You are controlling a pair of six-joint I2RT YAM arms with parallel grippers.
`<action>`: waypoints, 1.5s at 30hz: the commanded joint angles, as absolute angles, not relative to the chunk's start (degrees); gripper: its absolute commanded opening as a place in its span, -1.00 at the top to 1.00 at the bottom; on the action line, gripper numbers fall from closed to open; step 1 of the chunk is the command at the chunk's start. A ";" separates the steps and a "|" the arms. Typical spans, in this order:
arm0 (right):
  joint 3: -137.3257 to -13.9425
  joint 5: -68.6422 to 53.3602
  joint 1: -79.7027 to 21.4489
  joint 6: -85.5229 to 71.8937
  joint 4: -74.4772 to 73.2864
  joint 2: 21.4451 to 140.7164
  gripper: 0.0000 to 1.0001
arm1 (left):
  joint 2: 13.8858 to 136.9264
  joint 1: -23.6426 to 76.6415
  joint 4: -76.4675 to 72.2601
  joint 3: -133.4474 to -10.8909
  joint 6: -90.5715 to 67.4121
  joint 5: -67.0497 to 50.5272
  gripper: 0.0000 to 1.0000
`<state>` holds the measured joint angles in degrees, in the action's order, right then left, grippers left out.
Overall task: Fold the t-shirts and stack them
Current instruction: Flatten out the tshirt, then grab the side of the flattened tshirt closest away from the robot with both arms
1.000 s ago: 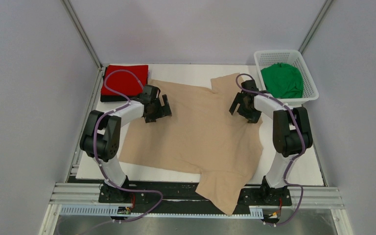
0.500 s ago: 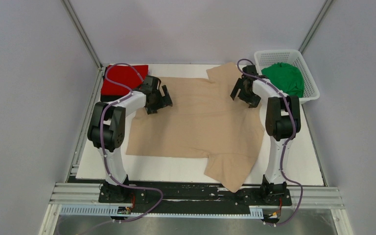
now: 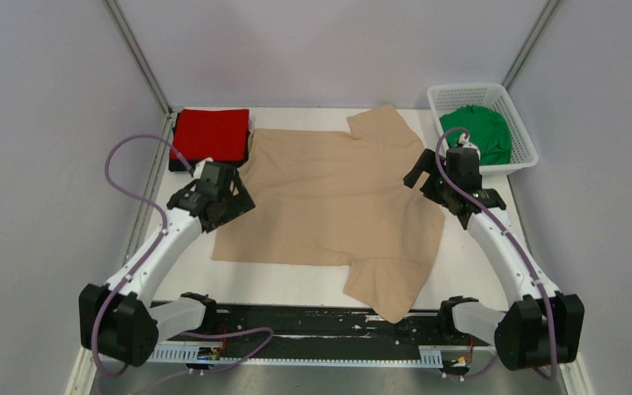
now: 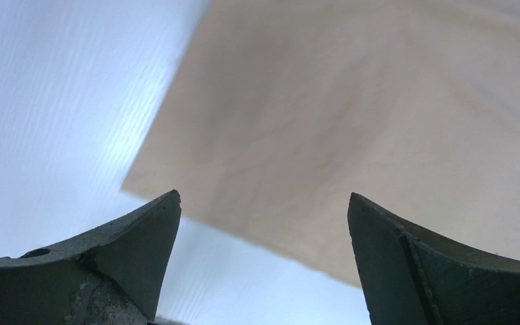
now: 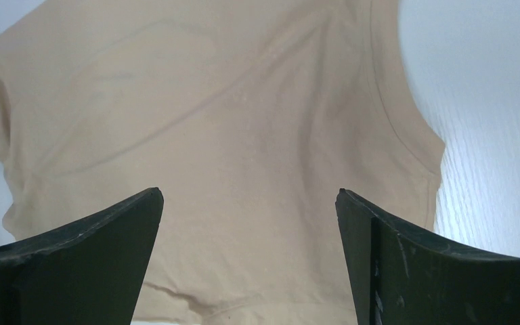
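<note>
A beige-tan t-shirt (image 3: 329,197) lies spread flat on the white table (image 3: 494,247), with one sleeve pointing at the near edge and one at the far edge. My left gripper (image 3: 232,200) is open and empty over the shirt's left edge. In the left wrist view the shirt's corner (image 4: 352,122) lies just beyond the gripper (image 4: 263,195). My right gripper (image 3: 425,175) is open and empty at the shirt's right side. In the right wrist view it (image 5: 248,191) hovers over the cloth (image 5: 210,101). A folded red t-shirt (image 3: 211,134) sits at the far left on a black layer (image 3: 181,164). A green t-shirt (image 3: 477,133) is bundled in the basket.
The white lattice basket (image 3: 525,156) stands at the far right corner. Grey walls close in the left, right and far sides. A black rail (image 3: 313,321) with the arm bases runs along the near edge.
Both arms have risen higher above the shirt. The beige shirt slid away from the near edge earlier and now lies still and flat.
</note>
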<state>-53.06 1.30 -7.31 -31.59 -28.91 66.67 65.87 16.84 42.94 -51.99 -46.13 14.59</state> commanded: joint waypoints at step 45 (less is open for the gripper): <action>-46.56 -2.10 -5.89 -30.96 -38.26 54.28 -0.98 | 74.90 12.58 30.36 -33.51 -66.37 21.82 1.00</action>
<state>-45.76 -1.08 -6.17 -32.62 -33.76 57.10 71.99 13.08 32.67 -33.65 -66.87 22.00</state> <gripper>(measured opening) 0.998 0.030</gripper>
